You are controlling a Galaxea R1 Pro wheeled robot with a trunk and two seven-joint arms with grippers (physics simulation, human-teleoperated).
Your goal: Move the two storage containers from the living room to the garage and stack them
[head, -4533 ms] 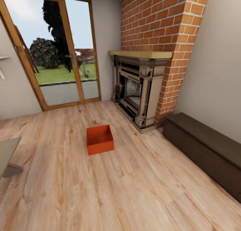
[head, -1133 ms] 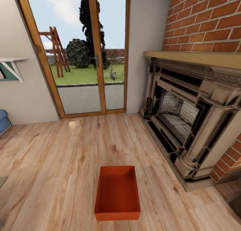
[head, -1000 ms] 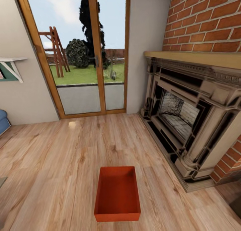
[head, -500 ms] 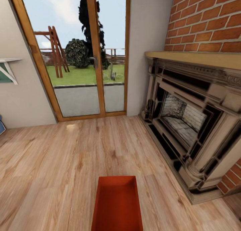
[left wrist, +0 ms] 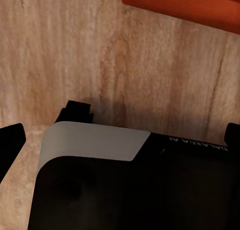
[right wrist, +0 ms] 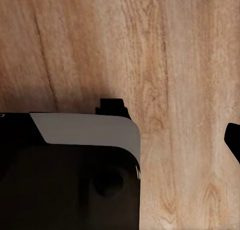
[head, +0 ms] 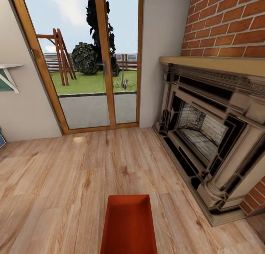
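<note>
One orange-red storage container (head: 129,226) lies on the light wood-plank floor of the living room, at the bottom centre of the head view, its near end cut off by the picture's edge. It looks empty. In the left wrist view a strip of its orange wall (left wrist: 185,5) shows beyond the robot's dark body (left wrist: 130,190). My left gripper (left wrist: 120,137) hangs open over the planks, a black fingertip at each side edge. My right gripper (right wrist: 120,135) also stands open above bare planks, with one fingertip (right wrist: 234,140) at the picture's edge. Neither gripper holds anything.
A brick fireplace (head: 206,136) with a wooden mantel stands close on the right. Tall glass doors (head: 95,62) in wooden frames fill the far wall. A white wall shelf (head: 9,75) and a sliver of blue sofa (head: 1,139) sit at the left.
The camera has rolled forward toward the container, which has slid down to the head view's bottom edge and is now cut off. The container itself has not moved.
</note>
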